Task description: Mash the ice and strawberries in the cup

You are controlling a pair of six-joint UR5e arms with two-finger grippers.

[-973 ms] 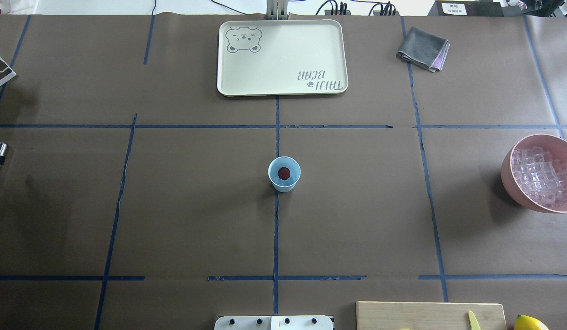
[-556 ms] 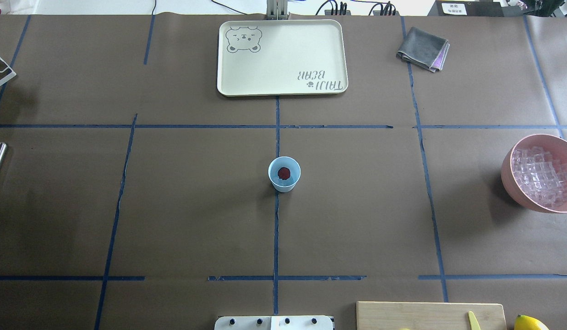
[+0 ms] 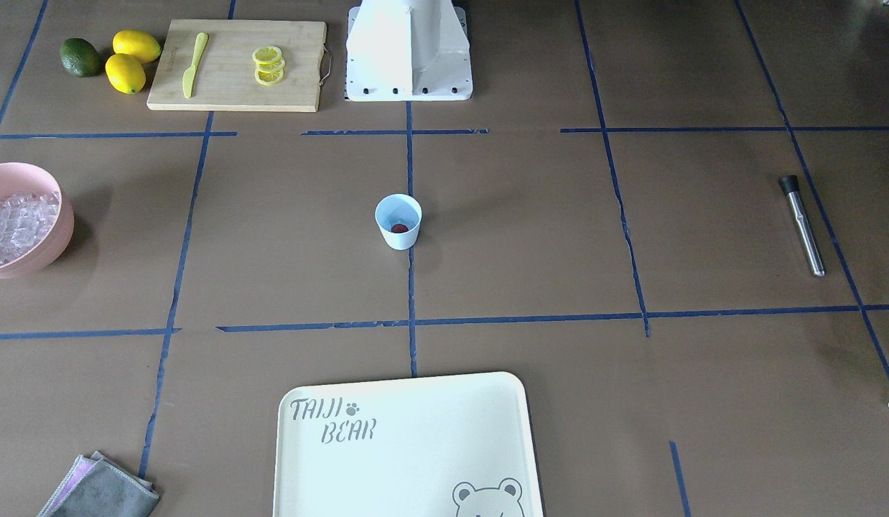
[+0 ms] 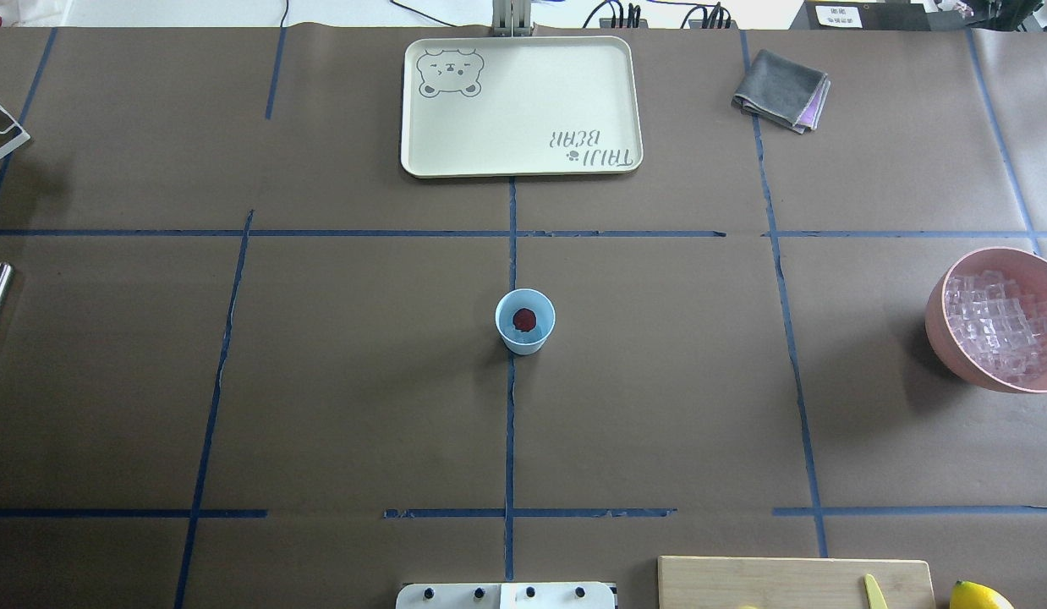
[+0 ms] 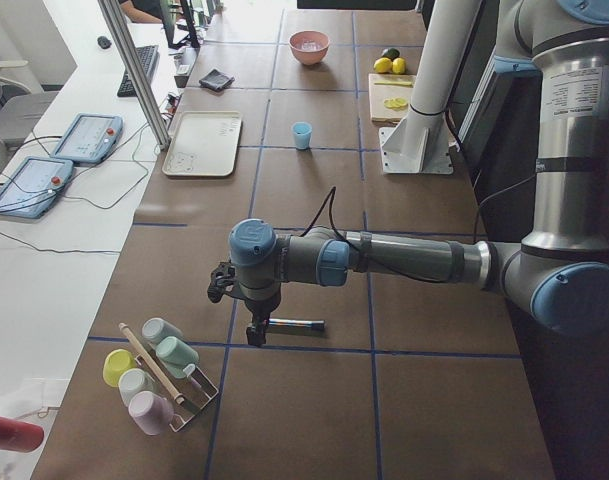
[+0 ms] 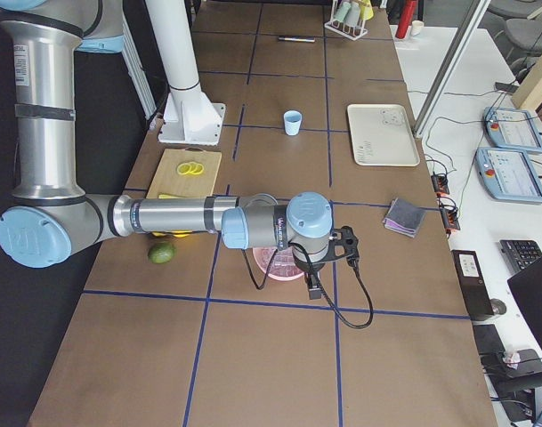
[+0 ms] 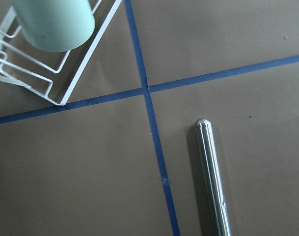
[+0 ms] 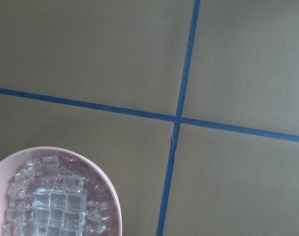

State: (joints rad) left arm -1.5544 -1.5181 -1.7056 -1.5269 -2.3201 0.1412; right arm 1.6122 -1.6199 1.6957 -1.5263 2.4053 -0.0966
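Observation:
The pale-blue cup (image 4: pixel 524 321) (image 3: pixel 398 221) stands upright at the table's centre on a blue tape line. A small red strawberry (image 4: pixel 524 319) (image 3: pixel 399 228) lies inside it. Ice (image 4: pixel 1001 326) (image 8: pixel 56 201) fills a pink bowl (image 4: pixel 942 338) at the right edge. In the exterior left view my left gripper (image 5: pixel 252 335) hangs over the end of a metal rod (image 5: pixel 294 324) (image 7: pixel 213 182); I cannot tell its state. In the exterior right view my right gripper (image 6: pixel 313 289) hangs by the pink bowl's (image 6: pixel 275 263) edge; I cannot tell its state either.
A cream tray (image 4: pixel 520 106) lies at the far middle and a folded grey cloth (image 4: pixel 781 90) at the far right. A cutting board (image 3: pixel 236 64) with lemon slices and a yellow knife, lemons (image 3: pixel 132 59) and a lime sit near the robot base (image 3: pixel 408 50). A wire cup rack (image 5: pixel 159 375) stands at the left end.
A dark part over the metal rod at the overhead view's left edge has moved out of that view. The cup and strawberry have not moved.

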